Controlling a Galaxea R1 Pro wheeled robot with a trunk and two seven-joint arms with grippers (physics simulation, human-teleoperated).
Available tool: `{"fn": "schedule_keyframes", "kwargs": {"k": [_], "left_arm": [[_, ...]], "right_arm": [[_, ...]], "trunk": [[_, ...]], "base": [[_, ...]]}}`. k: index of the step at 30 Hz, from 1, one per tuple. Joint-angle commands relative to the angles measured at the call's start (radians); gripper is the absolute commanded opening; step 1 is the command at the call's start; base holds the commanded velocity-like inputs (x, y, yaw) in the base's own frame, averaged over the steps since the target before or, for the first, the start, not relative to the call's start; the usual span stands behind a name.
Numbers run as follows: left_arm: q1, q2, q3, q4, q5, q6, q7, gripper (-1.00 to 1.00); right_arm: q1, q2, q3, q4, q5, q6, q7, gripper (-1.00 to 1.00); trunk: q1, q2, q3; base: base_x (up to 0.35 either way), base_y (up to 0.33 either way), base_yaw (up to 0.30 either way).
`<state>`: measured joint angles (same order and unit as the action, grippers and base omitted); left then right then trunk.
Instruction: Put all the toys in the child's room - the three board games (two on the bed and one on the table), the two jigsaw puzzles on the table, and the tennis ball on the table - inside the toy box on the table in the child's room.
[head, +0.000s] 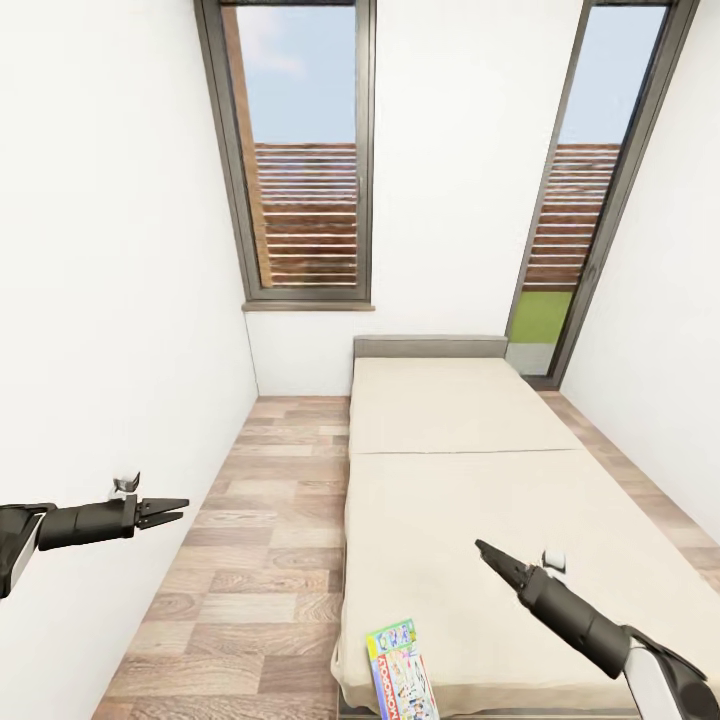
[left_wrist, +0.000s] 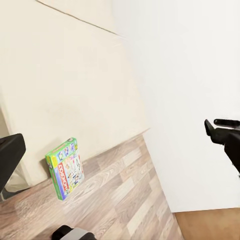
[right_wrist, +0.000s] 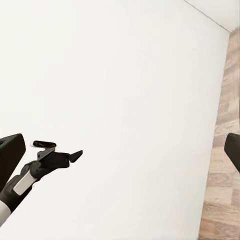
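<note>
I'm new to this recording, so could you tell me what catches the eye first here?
The Monopoly box stands out brightly at the near left corner of the cream bed. The left gripper hangs over the wood-plank floor, the right gripper over the mattress; two tall windows fill the far wall.

The Monopoly box (head: 402, 672) at the near left corner of the bed (head: 470, 500) is cut off by the head view's lower edge; beyond its title, the print is too small to read. My right arm runs out of frame at the near right. My left arm is clipped at the left edge.
</note>
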<state>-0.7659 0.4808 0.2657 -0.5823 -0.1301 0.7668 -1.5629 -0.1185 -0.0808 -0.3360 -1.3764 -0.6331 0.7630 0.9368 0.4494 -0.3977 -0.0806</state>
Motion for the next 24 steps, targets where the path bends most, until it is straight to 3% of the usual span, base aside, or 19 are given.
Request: {"fn": "schedule_keyframes", "kwargs": {"k": [1,9,13,18,22,24], "left_arm": [[-0.001,-0.001,0.004,-0.001,-0.011,0.011,-0.008,1.00],[-0.001,-0.013,0.004,-0.001,-0.013,0.013,-0.008,1.00],[-0.001,-0.019,0.004,-0.001,-0.013,0.014,-0.008,1.00],[-0.001,-0.021,0.005,-0.001,-0.014,0.019,-0.008,1.00],[-0.001,-0.021,0.006,-0.001,-0.015,0.027,-0.008,1.00],[-0.001,-0.021,0.005,-0.001,-0.015,0.029,-0.008,1.00]], "right_arm": [[-0.010,0.000,-0.001,0.046,-0.004,0.007,0.000,1.00],[-0.106,-0.020,-0.002,0.354,-0.010,0.003,-0.001,1.00],[-0.135,-0.030,-0.007,0.441,-0.013,0.002,-0.005,1.00],[-0.148,-0.059,-0.074,0.568,-0.018,0.003,-0.016,1.00],[-0.150,-0.067,-0.143,0.626,-0.021,0.012,-0.019,1.00],[-0.150,-0.068,-0.156,0.634,-0.021,0.023,-0.019,1.00]], "trunk": [[0.001,-0.002,-0.002],[0.004,-0.009,-0.005],[0.020,-0.037,-0.018],[0.039,-0.072,-0.034],[0.054,-0.100,-0.046],[0.062,-0.114,-0.052]], "base": [[0.000,0.000,0.000],[0.000,0.000,0.000],[0.000,0.000,0.000],[0.000,0.000,0.000],[0.000,0.000,0.000],[0.000,0.000,0.000]]}}
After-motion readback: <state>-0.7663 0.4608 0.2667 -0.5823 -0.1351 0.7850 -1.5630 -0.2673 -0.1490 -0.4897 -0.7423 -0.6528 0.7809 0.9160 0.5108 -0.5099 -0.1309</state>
